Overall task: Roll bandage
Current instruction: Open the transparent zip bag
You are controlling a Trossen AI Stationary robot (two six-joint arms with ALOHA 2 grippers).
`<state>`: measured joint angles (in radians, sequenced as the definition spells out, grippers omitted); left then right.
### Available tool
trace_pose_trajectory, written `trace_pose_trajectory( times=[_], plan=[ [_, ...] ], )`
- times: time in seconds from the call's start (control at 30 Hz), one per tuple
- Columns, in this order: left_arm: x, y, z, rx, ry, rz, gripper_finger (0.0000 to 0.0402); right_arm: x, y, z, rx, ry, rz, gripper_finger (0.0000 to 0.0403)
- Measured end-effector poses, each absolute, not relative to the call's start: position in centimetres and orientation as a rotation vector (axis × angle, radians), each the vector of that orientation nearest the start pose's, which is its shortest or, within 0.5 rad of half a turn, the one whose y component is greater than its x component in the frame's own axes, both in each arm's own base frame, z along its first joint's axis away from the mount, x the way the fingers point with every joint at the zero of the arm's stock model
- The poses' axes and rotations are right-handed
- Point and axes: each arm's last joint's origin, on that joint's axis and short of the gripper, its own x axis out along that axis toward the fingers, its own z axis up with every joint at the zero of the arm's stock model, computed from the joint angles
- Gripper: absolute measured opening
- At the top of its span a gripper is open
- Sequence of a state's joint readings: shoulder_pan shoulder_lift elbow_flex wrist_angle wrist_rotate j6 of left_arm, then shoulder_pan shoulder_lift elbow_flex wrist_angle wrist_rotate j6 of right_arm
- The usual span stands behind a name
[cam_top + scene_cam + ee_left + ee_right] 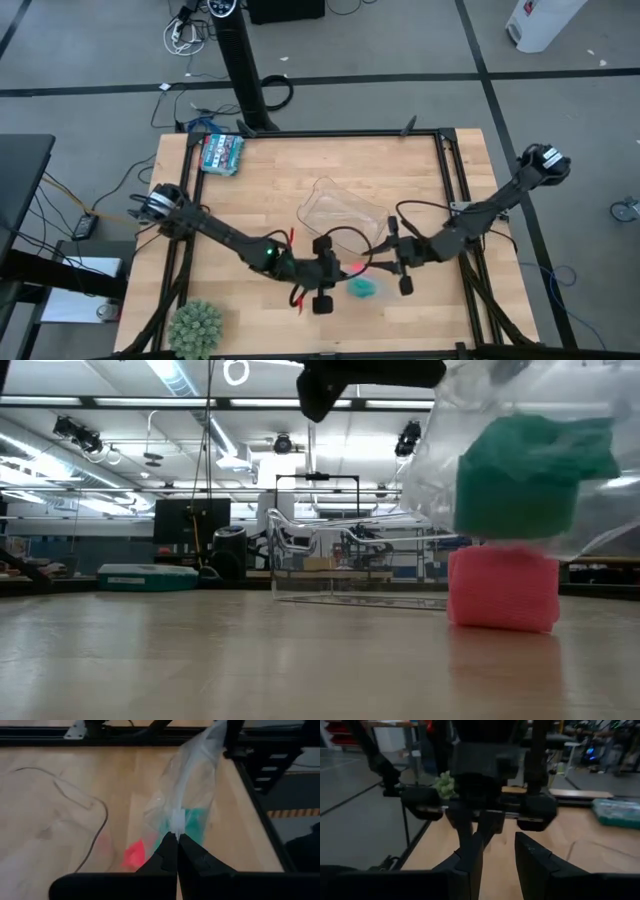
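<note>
Pinched shut on a clear plastic bag (pixel 192 785), the left gripper (pixel 176 840) lifts it with a teal roll (pixel 525 475) inside; the low view alone shows that roll hanging above the bandage (pixel 503 588), a pink roll standing on the table (pixel 260 190). Facing it, the right gripper (pixel 498 852) holds its fingers partly apart on nothing. Beyond lies a clear tray (pixel 340 212).

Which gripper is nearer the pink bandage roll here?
Left. The left gripper, shut on a clear plastic bag, is well above the pink bandage roll; the right gripper is farther off on the roll's other side.
</note>
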<state>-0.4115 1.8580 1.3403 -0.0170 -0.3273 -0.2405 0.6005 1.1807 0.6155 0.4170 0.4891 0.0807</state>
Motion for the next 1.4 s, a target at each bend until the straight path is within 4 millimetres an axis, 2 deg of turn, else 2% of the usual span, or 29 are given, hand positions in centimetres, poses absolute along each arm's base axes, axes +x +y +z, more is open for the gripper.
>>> trace_pose_trajectory(
  times=[0.2,0.4,0.63,1.27,1.4],
  plan=[
    [39.5,-14.2,23.9,-0.085,0.513,-0.055,0.0003,23.7,12.1,24.5,0.089,0.254,0.146,0.0103],
    [40.0,-12.6,23.7,-0.146,0.549,-0.044,0.0003,25.8,12.6,25.0,0.045,0.471,0.133,0.0103],
    [39.9,-12.4,23.6,-0.146,0.566,-0.039,0.0003,27.5,13.5,26.0,-0.001,0.581,0.123,0.0103],
    [39.9,-13.5,24.0,-0.115,0.504,-0.046,0.0003,27.4,13.6,25.4,-0.028,0.662,0.133,0.0103],
    [39.9,-13.4,24.0,-0.110,0.503,-0.036,0.0003,27.4,13.5,25.4,-0.050,0.653,0.099,0.0091]
  ],
)
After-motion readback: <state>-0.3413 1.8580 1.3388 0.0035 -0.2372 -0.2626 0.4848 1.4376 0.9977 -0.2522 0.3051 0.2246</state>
